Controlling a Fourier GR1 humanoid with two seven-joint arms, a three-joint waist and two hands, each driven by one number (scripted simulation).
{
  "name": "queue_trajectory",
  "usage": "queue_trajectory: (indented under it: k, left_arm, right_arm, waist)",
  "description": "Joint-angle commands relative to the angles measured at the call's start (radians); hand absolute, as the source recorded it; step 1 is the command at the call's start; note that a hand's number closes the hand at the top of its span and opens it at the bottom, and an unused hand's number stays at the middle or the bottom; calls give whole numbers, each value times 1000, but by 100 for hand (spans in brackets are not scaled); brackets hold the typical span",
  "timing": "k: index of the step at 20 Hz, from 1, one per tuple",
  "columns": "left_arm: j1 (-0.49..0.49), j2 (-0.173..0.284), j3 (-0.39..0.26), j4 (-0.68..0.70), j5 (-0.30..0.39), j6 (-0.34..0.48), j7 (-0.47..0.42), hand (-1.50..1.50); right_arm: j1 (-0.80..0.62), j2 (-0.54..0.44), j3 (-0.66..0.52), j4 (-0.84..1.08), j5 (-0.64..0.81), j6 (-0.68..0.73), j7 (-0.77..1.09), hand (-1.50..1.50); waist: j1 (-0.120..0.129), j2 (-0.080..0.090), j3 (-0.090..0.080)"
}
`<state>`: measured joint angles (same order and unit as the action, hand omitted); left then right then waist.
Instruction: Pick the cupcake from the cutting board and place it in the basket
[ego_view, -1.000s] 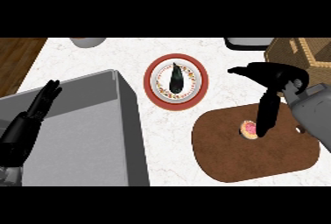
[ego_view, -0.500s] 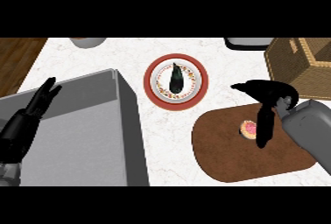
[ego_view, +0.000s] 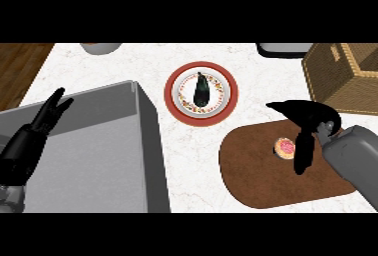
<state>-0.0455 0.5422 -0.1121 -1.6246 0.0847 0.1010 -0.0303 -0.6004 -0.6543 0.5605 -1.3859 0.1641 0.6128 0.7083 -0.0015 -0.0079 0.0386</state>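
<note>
A small cupcake (ego_view: 285, 147) with pink icing sits on the brown cutting board (ego_view: 258, 177) at the lower right. My right hand (ego_view: 308, 120) hovers over the board just right of the cupcake, thumb pointing left above it and straight fingers (ego_view: 303, 156) hanging down beside it; it holds nothing. The wicker basket (ego_view: 332, 75) stands at the upper right, partly cut off by the edge. My left hand (ego_view: 48, 114) rests open at the left, fingers up, over the grey bin.
A red-rimmed plate (ego_view: 182, 95) with a dark eggplant (ego_view: 200, 89) lies in the middle of the counter. A large grey bin (ego_view: 96, 150) fills the lower left. A grey bowl (ego_view: 101, 47) and a dark pan (ego_view: 284, 48) peek in at the top edge.
My right hand and forearm have drawn back toward the lower right, settling lower over the board beside the cupcake. The view stayed the same. The left hand stays put.
</note>
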Motion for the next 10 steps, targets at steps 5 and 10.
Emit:
queue_trajectory:
  k: [5,10]
  left_arm:
    - [-118,-57,-16,42,-23,34,5,0]
    - [-103,-39,-17,32,-8,19,18,0]
  right_arm:
    - [61,101,37,28,107,-99,-21,-150]
    - [80,50,-16,67,121,-97,-100,-150]
  waist:
    - [-8,12,-38]
    - [-6,11,-38]
